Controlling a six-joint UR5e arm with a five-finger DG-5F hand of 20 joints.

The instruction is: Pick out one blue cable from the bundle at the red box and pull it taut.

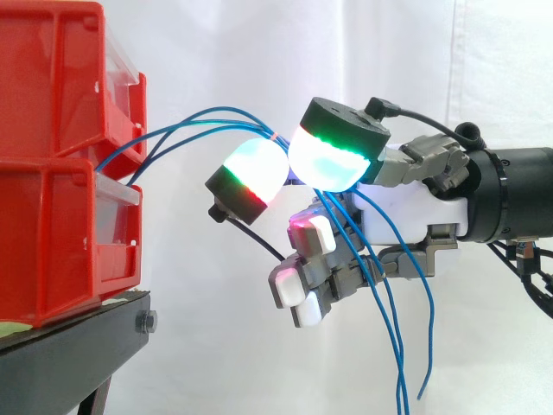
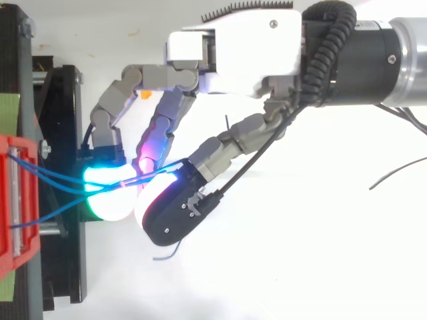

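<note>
You've got the hand (image 1: pixel 406 212) pinched on the cables (image 1: pixel 207 117). Two big pads (image 1: pixel 255 177) are pressed together, and the blue strands run into the seam between them. In the top view the same pinch sits just right of the bins (image 2: pixel 17 200), with the cables (image 2: pixel 60 180) crossing the gap to the hand (image 2: pixel 233 47).

More than one strand goes into the pinch. You can't tell from either view how many are actually clamped.

The cables leave the slot between the upper bin and the lower bin of the red bins (image 1: pixel 52 86), at the front edge. From there they bow upward to the pads. They're curved, not straight, so not taut.

Past the pinch the strands drop across the palm, and the loose ends (image 1: pixel 402 363) hang below the hand.

The other fingers (image 1: pixel 311 233) are curled under the pinch, clear of the bins.

The bins sit stacked on the black stand (image 1: pixel 69 337). The hand is off to their right, not touching them.
</note>
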